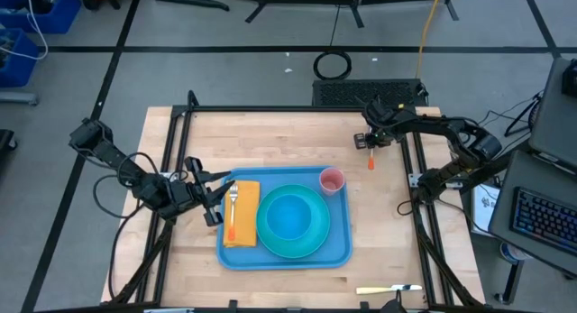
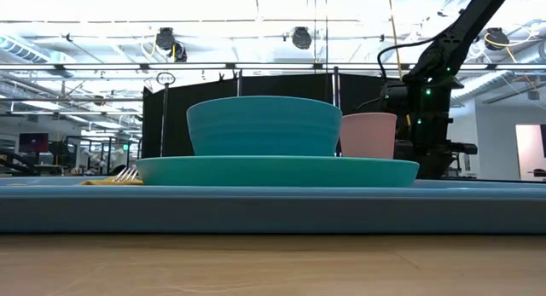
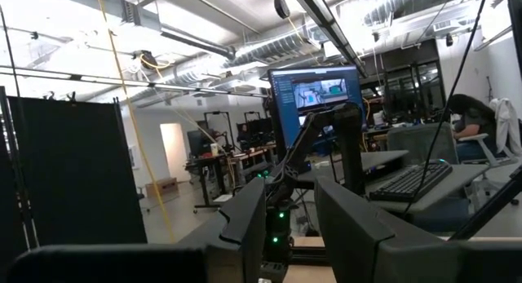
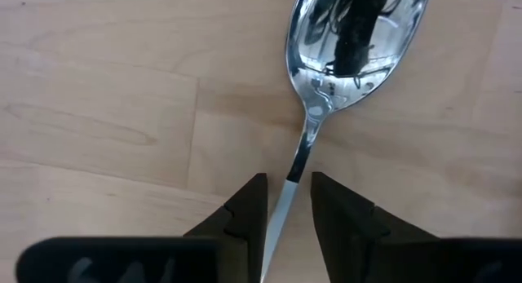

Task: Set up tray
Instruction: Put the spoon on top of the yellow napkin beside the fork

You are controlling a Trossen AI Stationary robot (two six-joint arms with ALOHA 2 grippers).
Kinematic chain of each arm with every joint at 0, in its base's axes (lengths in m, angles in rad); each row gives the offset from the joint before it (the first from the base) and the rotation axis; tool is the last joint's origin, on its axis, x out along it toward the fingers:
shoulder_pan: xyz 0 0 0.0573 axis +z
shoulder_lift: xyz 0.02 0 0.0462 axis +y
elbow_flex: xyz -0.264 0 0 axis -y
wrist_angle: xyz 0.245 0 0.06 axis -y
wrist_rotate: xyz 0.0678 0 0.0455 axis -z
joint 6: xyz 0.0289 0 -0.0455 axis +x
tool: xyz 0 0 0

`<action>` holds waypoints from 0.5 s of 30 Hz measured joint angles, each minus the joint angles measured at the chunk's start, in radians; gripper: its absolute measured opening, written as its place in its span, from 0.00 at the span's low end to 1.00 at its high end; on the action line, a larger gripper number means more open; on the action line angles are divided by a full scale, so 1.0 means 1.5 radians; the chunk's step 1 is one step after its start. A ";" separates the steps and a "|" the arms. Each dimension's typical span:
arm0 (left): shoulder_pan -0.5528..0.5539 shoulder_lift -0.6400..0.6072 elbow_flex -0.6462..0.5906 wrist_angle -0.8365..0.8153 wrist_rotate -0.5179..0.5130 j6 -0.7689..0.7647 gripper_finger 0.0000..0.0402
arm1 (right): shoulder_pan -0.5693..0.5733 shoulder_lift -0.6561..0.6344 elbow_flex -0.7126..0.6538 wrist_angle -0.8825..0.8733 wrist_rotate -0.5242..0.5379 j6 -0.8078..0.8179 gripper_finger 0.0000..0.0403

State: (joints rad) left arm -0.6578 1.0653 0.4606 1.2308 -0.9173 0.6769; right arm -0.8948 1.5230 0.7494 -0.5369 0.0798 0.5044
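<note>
Spoon handle sits between the right tool's parted fingers on the tabletop; closing off-centre could flick it away; left tool slightly apart, empty, beside the tray, mid-tabletop holding plate, bowl, cup.

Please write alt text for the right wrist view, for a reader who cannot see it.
The right pincer points down at a wooden table, its two dark fingers on either side of a shiny metal spoon's thin handle. The spoon's bowl lies just beyond the fingertips.
</note>
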 joint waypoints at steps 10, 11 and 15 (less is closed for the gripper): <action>0.000 0.000 0.000 0.000 0.000 0.000 0.28 | 0.000 0.001 -0.001 0.001 -0.002 -0.024 0.04; 0.000 0.000 0.000 0.000 0.000 0.000 0.28 | 0.000 0.001 -0.001 0.002 -0.002 -0.030 0.03; 0.000 0.000 0.000 0.000 0.000 0.000 0.28 | 0.000 0.001 -0.002 0.014 -0.002 -0.034 0.02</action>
State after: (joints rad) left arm -0.6579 1.0653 0.4606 1.2308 -0.9173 0.6769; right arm -0.8948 1.5246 0.7467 -0.5158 0.0761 0.4532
